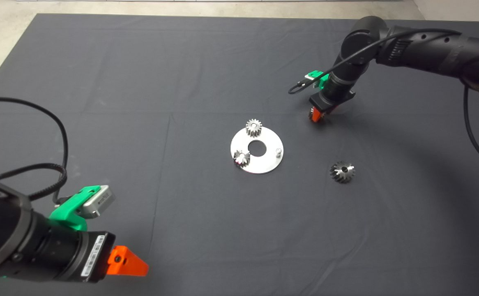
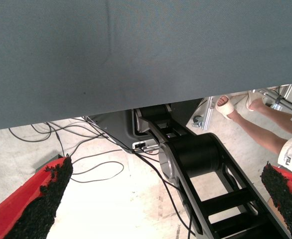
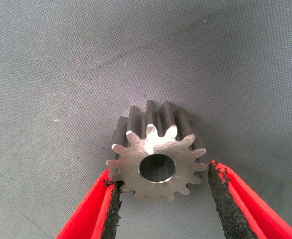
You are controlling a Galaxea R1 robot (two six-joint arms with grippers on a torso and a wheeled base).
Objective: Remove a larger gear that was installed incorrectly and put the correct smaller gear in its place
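The smaller gear (image 3: 153, 159), a straight-toothed steel pinion with a centre bore, sits on the mat right of and behind the plate. My right gripper (image 1: 316, 115) is down over it, and both black pads touch its teeth, one on each side. The larger gear (image 1: 342, 172), shiny with slanted teeth, lies alone on the mat to the right of the round steel plate (image 1: 264, 162). Two small gears (image 1: 254, 127) (image 1: 241, 158) stand on the plate, and one pin (image 1: 278, 151) is bare. My left gripper (image 1: 128, 261) is parked at the lower left, open.
The left wrist view looks past the mat's edge (image 2: 136, 107) to the floor, with cables (image 2: 86, 164), the robot's black base (image 2: 196, 159) and a person's legs (image 2: 255, 129) in sandals. The right arm's cable (image 1: 473, 135) hangs over the mat's right side.
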